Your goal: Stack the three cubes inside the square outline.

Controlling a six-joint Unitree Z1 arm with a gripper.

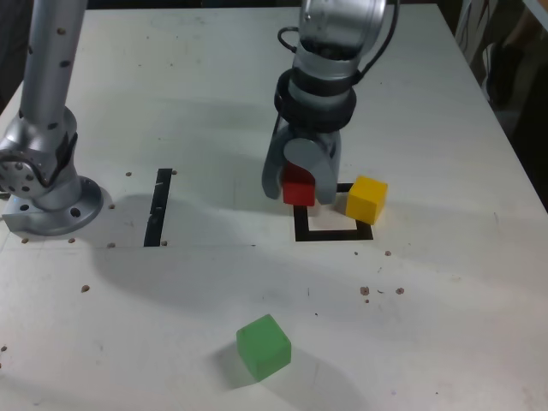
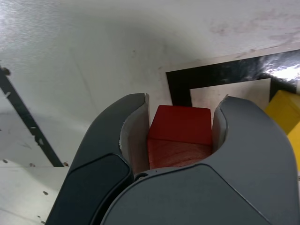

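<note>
The gripper (image 1: 299, 187) is clamped on the red cube (image 1: 297, 188) at the square outline's (image 1: 330, 233) far corner, the yellow cube (image 1: 366, 199) sitting on the outline's edge just beside, the green cube (image 1: 263, 346) well apart.

White table (image 1: 445, 325), green cube (image 1: 264, 346), yellow cube (image 1: 366, 199) on square outline (image 1: 330, 233), blk strip (image 1: 158, 205)

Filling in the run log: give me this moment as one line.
pincer: shut on red cube | over square outline far-left corner | yellow cube: on outline's right corner | green cube: loose, near front
</note>
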